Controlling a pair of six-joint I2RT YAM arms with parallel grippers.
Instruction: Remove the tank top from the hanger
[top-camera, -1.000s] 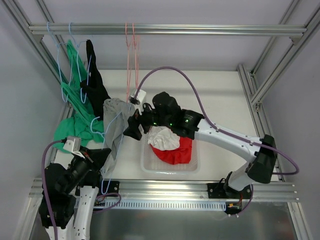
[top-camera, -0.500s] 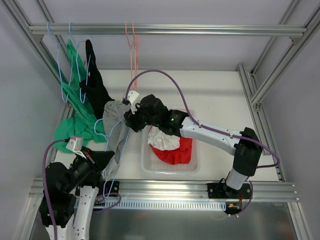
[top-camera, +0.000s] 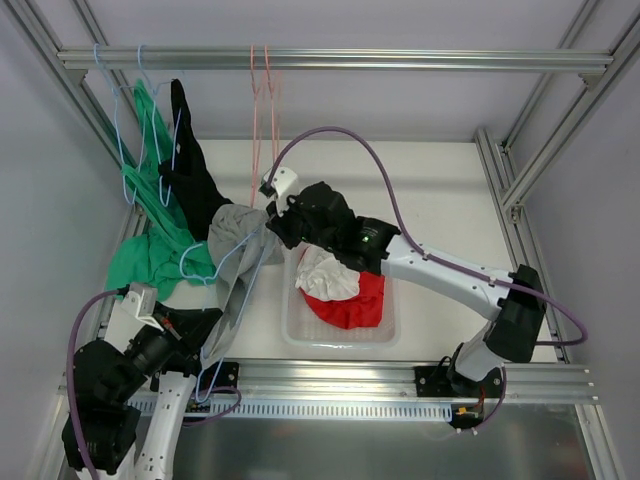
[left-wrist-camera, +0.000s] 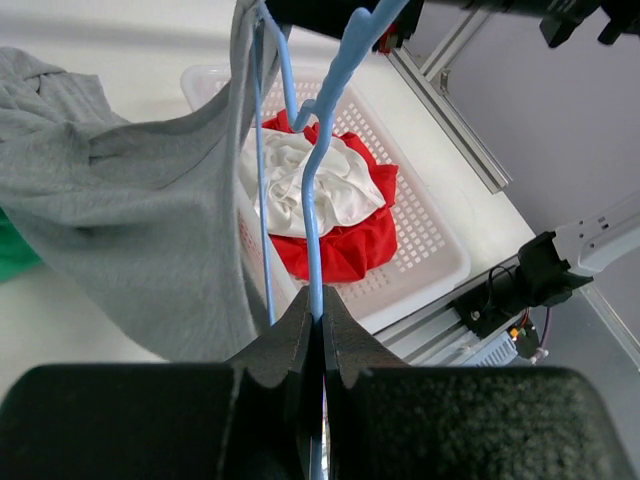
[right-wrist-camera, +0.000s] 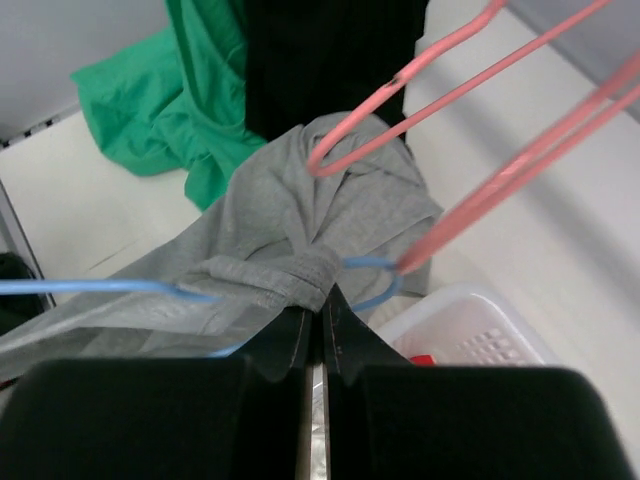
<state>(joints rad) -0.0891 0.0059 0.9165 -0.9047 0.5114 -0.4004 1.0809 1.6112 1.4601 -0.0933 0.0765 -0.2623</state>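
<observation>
— So where's the tank top (top-camera: 235, 262) at on your feed?

— Grey one. It's hanging over the left side of the tabletop (top-camera: 440, 200), just beside the white basket (top-camera: 340, 341), and it's still threaded on the blue hanger (left-wrist-camera: 318, 170). My left gripper (left-wrist-camera: 314, 325) is clamped tight on the hanger's wire, down by the near left corner. My right gripper (right-wrist-camera: 320, 300) is pinched closed on a bunched bit of the grey fabric, right where the blue wire pokes out of it.

— What's in the basket?

— A red cloth (top-camera: 357, 302) with a white cloth (top-camera: 325, 276) on top. The basket sits at the near edge, about the middle. Behind the tank top, a green garment (top-camera: 150, 255) and a black garment (top-camera: 195, 180) hang at the left end of the rail (top-camera: 400, 60), with two pink hangers (top-camera: 262, 110) further along. On my right wrist view the pink wires cross just above the bunched grey fabric.
</observation>
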